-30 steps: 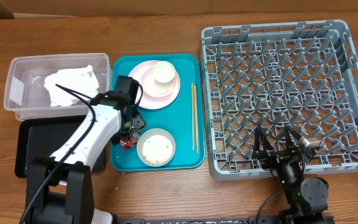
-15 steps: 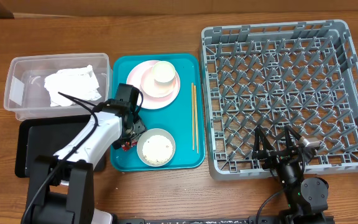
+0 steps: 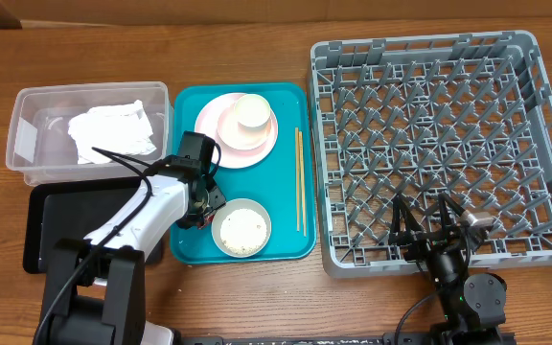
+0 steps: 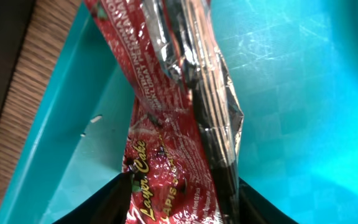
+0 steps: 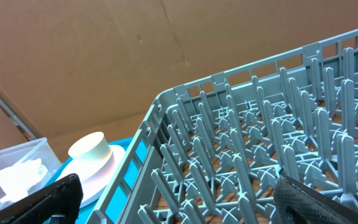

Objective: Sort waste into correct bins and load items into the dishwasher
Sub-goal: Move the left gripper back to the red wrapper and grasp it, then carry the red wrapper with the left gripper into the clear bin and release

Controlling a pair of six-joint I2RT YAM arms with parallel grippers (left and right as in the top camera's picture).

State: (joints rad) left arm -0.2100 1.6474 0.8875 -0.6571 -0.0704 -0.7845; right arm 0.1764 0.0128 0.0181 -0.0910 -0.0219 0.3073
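Both left fingers [image 4: 107,202] are straddling the red layer cake packet [image 4: 173,124] on the teal tray [image 4: 303,93], its long axis running ahead between them; whether they are clamping it cannot be told. Farther off, the right fingers [image 5: 42,196] are hanging released.

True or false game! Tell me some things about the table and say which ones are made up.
The white napkin lies in the clear tub. True.
The chopsticks stand in the grey rack. False: they lie on the teal tray.
The cup sits on the pink plate. True.
The red packet is in the black tray. False: it is on the teal tray, between the fingers of the left gripper.
The right gripper is open. True.
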